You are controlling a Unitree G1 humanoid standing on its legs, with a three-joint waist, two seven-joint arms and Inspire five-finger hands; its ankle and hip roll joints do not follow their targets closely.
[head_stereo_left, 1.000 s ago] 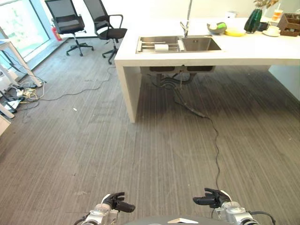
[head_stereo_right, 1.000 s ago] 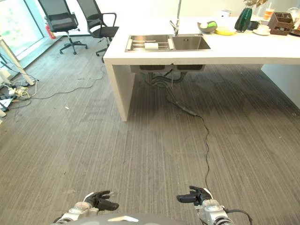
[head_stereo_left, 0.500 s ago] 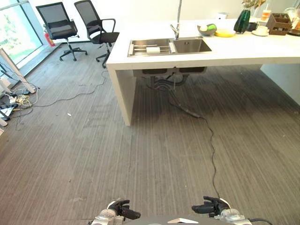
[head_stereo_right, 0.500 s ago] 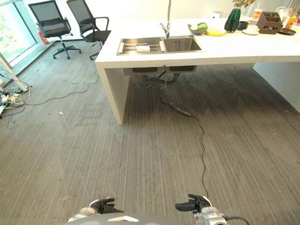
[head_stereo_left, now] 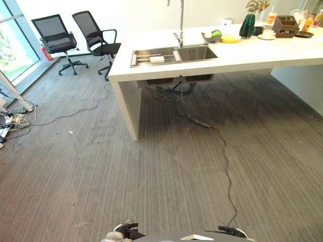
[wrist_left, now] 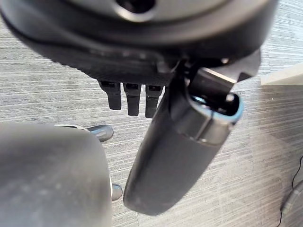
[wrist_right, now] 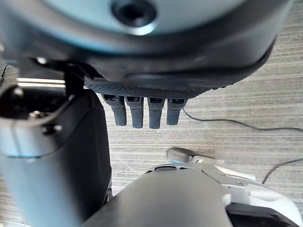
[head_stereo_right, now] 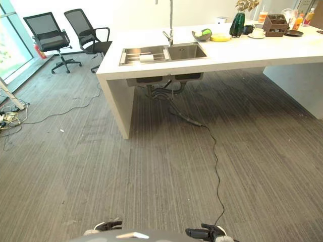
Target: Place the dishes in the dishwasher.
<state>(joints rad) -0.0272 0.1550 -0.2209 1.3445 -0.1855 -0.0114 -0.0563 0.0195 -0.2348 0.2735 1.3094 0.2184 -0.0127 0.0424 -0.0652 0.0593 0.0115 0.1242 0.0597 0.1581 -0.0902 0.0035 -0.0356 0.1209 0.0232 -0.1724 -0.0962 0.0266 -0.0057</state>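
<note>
Far ahead, on the white counter (head_stereo_left: 237,54), stand a grey bowl with something green in it (head_stereo_left: 212,36), a yellow plate (head_stereo_left: 230,38), a white cup on a saucer (head_stereo_left: 266,34) and a dark plate (head_stereo_left: 304,34). The steel double sink (head_stereo_left: 174,54) holds a rack with a white item (head_stereo_left: 157,59). My left hand (head_stereo_left: 123,233) and right hand (head_stereo_left: 229,232) hang low at the near edge, well short of the counter. In the wrist views the left fingers (wrist_left: 130,99) and right fingers (wrist_right: 142,111) hang straight, and neither hand holds anything.
Grey carpet stretches between me and the counter. Two black office chairs (head_stereo_left: 55,40) (head_stereo_left: 98,38) stand at the far left. Loose cables and a power strip (head_stereo_left: 12,121) lie by the window. A green vase (head_stereo_left: 247,25) and a brown caddy (head_stereo_left: 285,26) stand on the counter.
The whole picture has shifted: the camera has moved and the counter now shows more of its right end. Both hands have dropped toward the bottom edge.
</note>
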